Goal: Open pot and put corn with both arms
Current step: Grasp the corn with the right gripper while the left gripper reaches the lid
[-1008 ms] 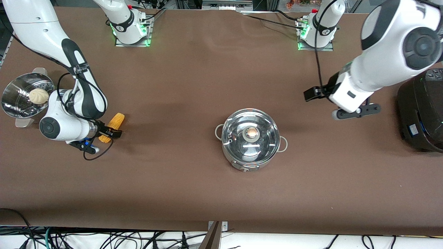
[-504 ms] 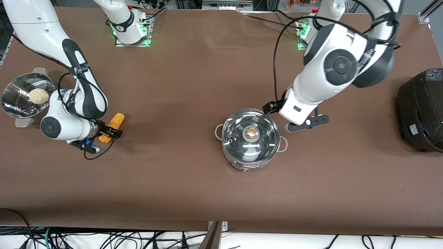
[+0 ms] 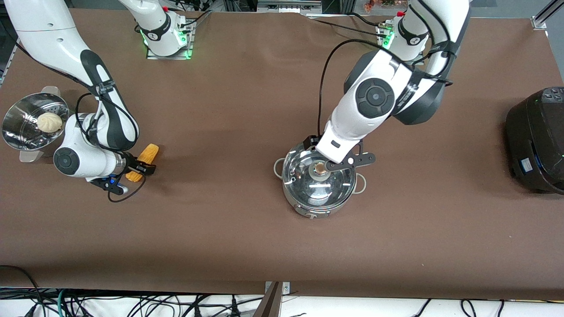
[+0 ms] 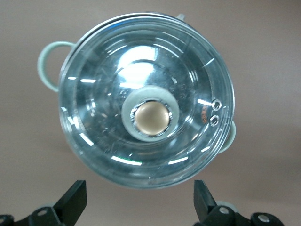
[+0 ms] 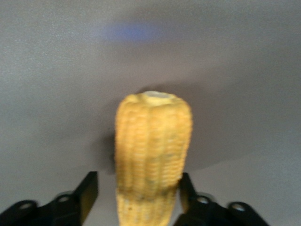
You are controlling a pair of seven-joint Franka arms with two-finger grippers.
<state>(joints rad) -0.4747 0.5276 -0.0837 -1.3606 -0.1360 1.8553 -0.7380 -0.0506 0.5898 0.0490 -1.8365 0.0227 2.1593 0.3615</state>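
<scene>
Grippers: left high above pot (image 3: 319, 185), right low at corn (image 3: 147, 154).

Place: a robotics lab bench dressed up with kitchenware, not a home kitchen.
Arms: two white robot arms (image 3: 383, 97) bolted to metal base plates (image 3: 169, 53) with green status lights.
Surface: a table (image 3: 246, 237) under a plain brown cover, creased at the base end.
Cabling: loose wires (image 3: 132, 304) tangled below the table's edge (more run past the bases).
Props: pot (image 3: 319, 191), steamer bowl (image 3: 26, 121), black rice cooker (image 3: 535, 141).
</scene>
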